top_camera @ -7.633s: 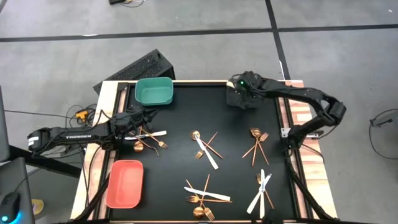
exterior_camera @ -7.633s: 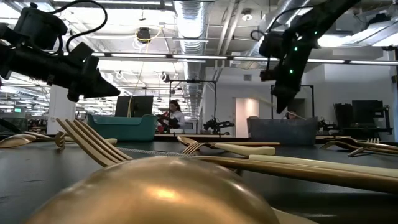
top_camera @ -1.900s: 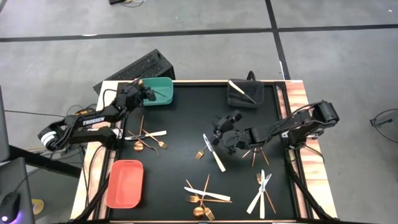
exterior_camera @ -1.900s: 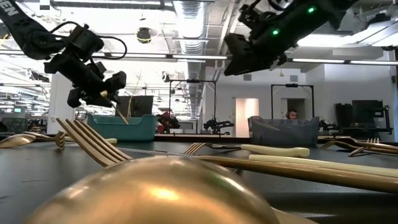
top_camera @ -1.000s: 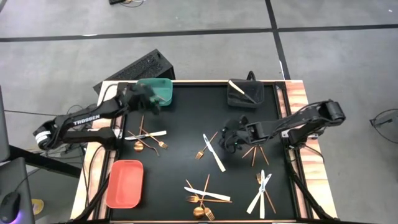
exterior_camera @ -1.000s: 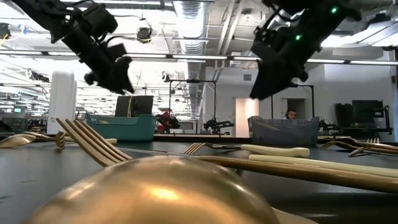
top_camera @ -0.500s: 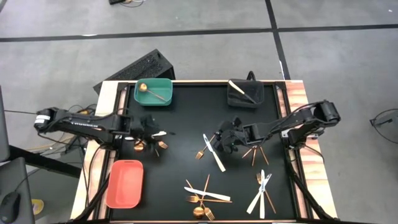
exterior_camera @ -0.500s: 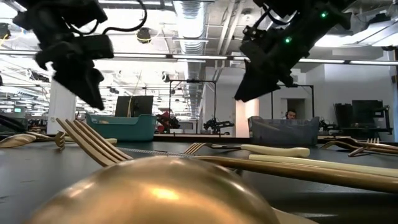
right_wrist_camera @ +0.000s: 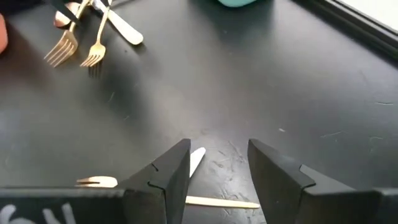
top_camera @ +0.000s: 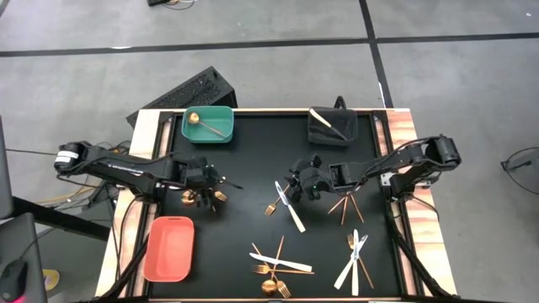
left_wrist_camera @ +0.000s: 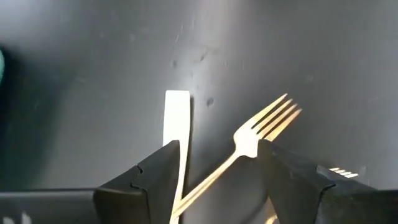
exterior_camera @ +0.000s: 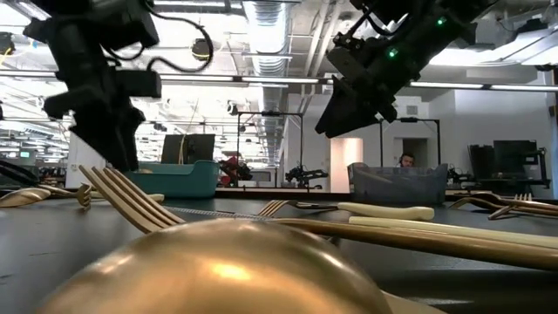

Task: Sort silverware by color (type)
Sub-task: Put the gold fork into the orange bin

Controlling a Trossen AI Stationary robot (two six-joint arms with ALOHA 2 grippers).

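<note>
Silverware (top_camera: 283,263): slim gold forks, spoons and cream knives, scattered in clusters over the black table (top_camera: 253,151), mid-left to lower right of high view. Likely light, stiff, slick; lies flat, so pinch mid-handle. Left gripper (left_wrist_camera: 214,177) fingers spread, empty, straddling a cream knife (left_wrist_camera: 176,118) and gold fork (left_wrist_camera: 264,127). Right gripper (right_wrist_camera: 214,171) fingers spread, empty, over a knife tip (right_wrist_camera: 197,157) at centre.

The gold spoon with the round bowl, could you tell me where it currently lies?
In the high view, the gold spoon lies inside the teal rectangular bin at the table's far left corner, beyond the left hand.
</note>
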